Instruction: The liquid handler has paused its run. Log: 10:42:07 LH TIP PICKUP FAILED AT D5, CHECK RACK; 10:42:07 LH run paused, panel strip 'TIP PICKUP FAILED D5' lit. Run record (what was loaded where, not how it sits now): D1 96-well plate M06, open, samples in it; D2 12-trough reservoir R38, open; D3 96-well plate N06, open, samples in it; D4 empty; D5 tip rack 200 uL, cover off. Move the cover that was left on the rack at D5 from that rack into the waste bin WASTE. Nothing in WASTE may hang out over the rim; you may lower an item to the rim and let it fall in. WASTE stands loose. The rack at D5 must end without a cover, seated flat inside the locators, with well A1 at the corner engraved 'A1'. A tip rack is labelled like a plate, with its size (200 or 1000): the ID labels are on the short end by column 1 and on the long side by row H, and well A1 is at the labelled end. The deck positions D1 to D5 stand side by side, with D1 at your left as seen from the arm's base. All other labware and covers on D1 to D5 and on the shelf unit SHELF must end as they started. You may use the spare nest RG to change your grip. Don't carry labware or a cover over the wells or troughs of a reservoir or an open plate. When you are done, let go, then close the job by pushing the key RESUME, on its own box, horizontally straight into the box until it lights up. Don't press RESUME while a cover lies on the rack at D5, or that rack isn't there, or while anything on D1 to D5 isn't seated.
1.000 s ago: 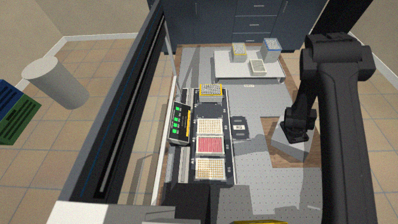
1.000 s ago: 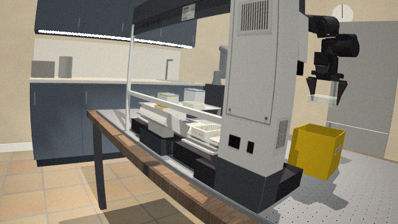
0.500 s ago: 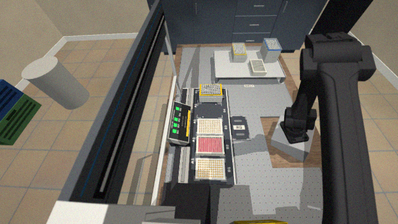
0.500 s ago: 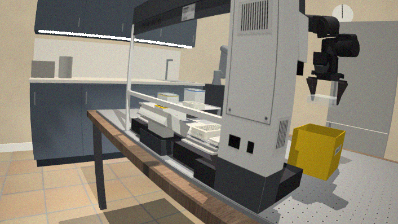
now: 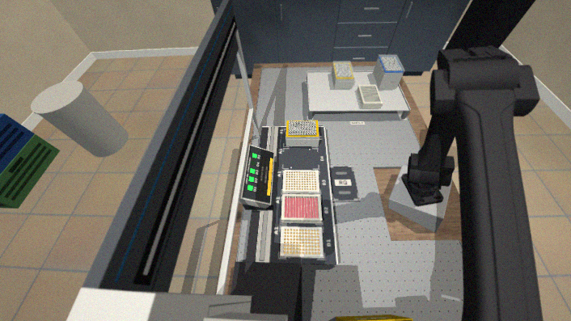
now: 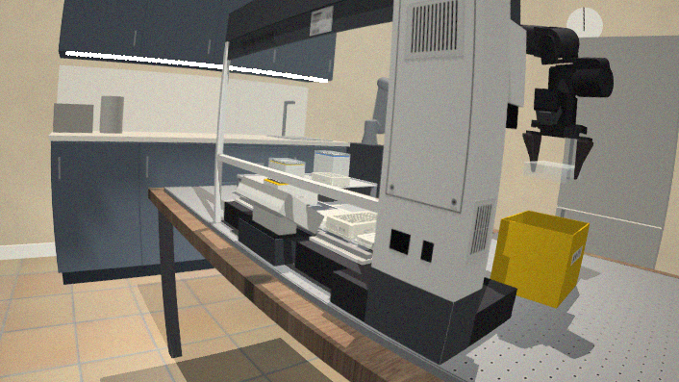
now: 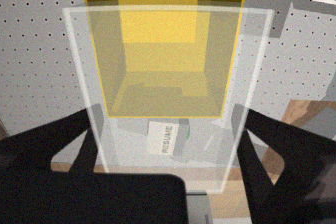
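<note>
cover held high above the waste bin

a grey perforated worktop (image 6: pixel 601 327) is seen beneath the liquid handler (image 6: pixel 440 107), and beside it stands the yellow waste bin (image 6: pixel 539 262). up above the bin, the clear cover (image 6: pixel 548 169) is clamped flat between the dark fingers (image 6: pixel 532 149), one on each long edge. through the cover, in the wrist view, the bin's open mouth (image 7: pixel 165 55) is seen below, with the resume key box (image 7: pixel 162 137) just beside it. over at d5, the yellow-rimmed tip rack (image 5: pixel 302 129) is shown uncovered.
</note>
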Controlling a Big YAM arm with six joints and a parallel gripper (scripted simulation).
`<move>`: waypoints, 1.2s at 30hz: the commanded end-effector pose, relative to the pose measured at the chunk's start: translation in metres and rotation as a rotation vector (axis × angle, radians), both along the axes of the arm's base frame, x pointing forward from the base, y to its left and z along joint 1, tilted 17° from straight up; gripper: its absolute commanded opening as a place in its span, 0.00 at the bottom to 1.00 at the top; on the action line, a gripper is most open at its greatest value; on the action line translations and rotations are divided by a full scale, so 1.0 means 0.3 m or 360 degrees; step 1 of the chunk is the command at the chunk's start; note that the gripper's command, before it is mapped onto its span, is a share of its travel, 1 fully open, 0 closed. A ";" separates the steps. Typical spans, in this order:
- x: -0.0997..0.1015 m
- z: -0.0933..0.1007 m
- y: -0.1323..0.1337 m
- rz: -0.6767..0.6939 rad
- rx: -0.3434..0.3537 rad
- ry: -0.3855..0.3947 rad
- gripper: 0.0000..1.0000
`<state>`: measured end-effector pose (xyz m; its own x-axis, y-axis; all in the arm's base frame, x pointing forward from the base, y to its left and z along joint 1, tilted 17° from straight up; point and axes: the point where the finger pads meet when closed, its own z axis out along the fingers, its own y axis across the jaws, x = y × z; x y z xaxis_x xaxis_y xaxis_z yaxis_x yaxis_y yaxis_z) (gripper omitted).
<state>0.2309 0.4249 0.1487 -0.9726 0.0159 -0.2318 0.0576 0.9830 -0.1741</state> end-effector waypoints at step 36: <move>0.006 0.070 0.084 0.0008 0.0087 -0.0038 0.00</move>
